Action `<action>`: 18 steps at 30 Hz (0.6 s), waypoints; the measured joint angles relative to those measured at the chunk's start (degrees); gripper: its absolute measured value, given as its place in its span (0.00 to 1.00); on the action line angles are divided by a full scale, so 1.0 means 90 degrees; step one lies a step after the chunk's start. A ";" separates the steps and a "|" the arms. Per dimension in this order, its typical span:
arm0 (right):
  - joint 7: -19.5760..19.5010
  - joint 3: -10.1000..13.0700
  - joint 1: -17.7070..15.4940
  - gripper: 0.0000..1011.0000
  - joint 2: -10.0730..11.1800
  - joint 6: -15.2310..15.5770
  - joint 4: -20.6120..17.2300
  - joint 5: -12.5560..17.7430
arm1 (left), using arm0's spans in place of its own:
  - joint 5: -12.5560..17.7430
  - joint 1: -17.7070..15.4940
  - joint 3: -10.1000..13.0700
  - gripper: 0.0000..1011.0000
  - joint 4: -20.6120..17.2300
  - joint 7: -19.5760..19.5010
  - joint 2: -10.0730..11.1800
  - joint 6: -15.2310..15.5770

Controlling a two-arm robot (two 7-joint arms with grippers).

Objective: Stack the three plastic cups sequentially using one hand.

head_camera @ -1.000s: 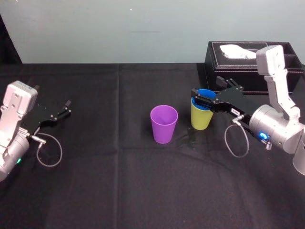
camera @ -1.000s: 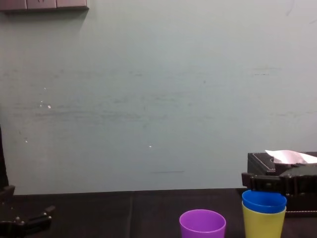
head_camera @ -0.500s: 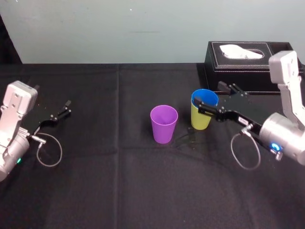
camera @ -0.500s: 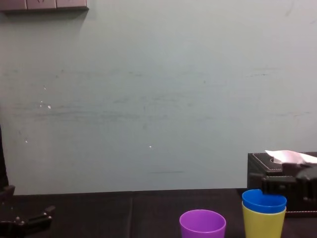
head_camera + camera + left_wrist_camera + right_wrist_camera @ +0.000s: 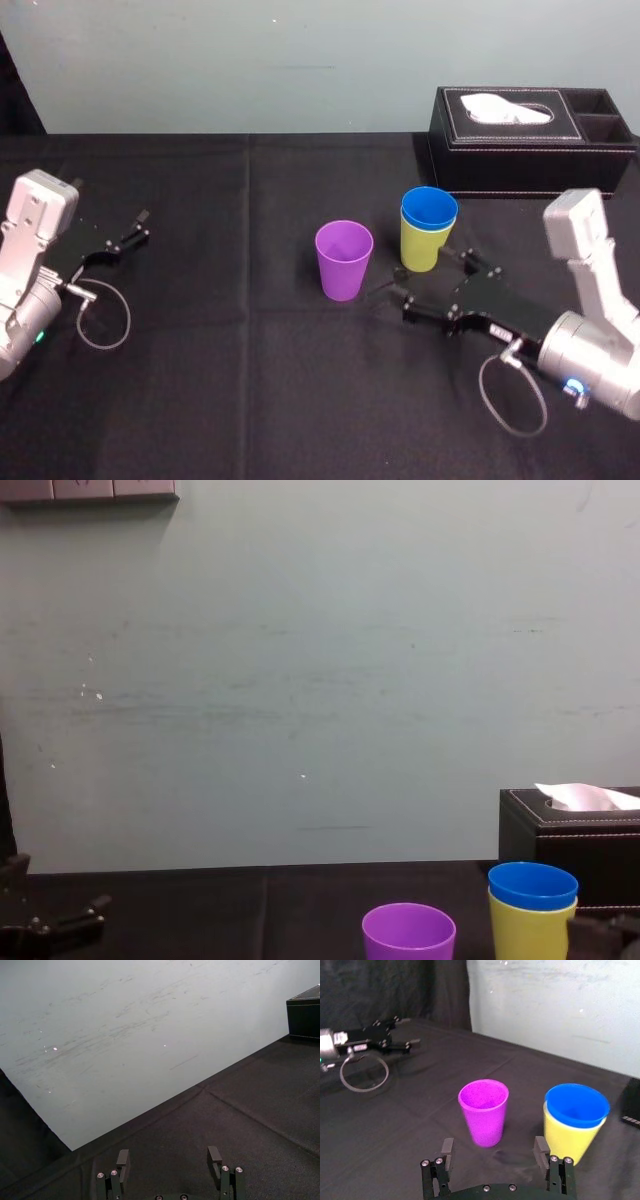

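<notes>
Step in hand: blue cup point(image 5: 429, 207) sits nested in the yellow-green cup point(image 5: 422, 252); purple cup point(image 5: 344, 260) stands alone just beside the pair on its left, not touching. Judged one nesting done, one to go.
Right claw point(image 5: 428, 283): jaws wide, nothing held, low over the counter point(image 5: 250, 380) on the near side of the cups, pointing at the gap between purple cup and pair.
Next move (judgement): close on the purple cup's wall, lift clear of the blue rim, lower it into the blue cup.
Left claw point(image 5: 125, 235): parked at far left, jaws apart, empty.
Surroundings: black tissue box point(image 5: 520, 140) behind the pair, well clear of the purple cup.
Obstructions: none across the approach; the pair stands close enough to be knocked while grasping.
</notes>
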 joint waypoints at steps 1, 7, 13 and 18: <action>0.0001 -0.0063 -0.0042 0.99 -0.0007 -0.0040 0.0014 -0.0045 | 0.0000 0.0000 0.0000 1.00 0.0000 0.0000 0.0000 0.0000; -0.0052 -0.0281 -0.0036 0.99 -0.0140 -0.0171 0.0140 -0.0283 | 0.0000 0.0000 0.0000 1.00 0.0000 0.0000 0.0000 0.0000; -0.0143 -0.0441 0.0100 0.99 -0.0295 -0.0206 0.0290 -0.0541 | 0.0000 0.0000 0.0000 1.00 0.0000 0.0000 0.0000 0.0000; -0.0253 -0.0548 0.0219 0.99 -0.0482 -0.0190 0.0417 -0.0768 | 0.0000 0.0000 0.0000 1.00 0.0000 0.0000 0.0000 0.0000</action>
